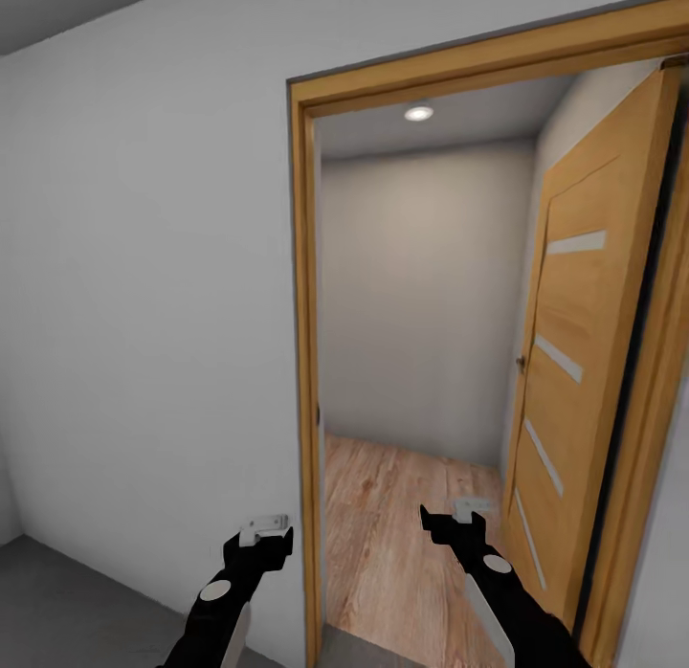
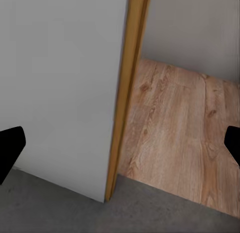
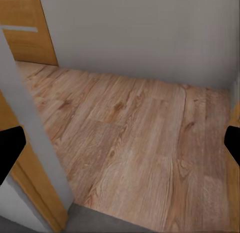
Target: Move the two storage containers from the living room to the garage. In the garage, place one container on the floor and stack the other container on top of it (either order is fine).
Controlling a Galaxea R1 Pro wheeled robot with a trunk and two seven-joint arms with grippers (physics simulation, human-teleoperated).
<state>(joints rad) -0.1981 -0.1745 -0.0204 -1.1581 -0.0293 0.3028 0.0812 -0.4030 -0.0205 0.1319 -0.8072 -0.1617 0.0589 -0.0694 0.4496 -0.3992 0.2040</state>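
- Garage floor (image 1: 67,591), dark grey concrete, lies under the robot and ends at the threshold of a wood-framed doorway (image 1: 306,362).
- Light wood-plank flooring (image 1: 402,544) begins beyond that threshold, in a small white-walled room with a round ceiling light (image 1: 418,113).
- An open wooden door (image 1: 584,362) stands at the right edge of the opening.
- Left gripper (image 1: 266,532) faces the white wall (image 1: 144,314), jaws spread wide, holding nothing.
- Right gripper (image 1: 457,517) points through the opening, jaws equally wide, holding nothing.

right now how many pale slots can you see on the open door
4, stacked down the door: top, second, third, lowest near the wood floor.
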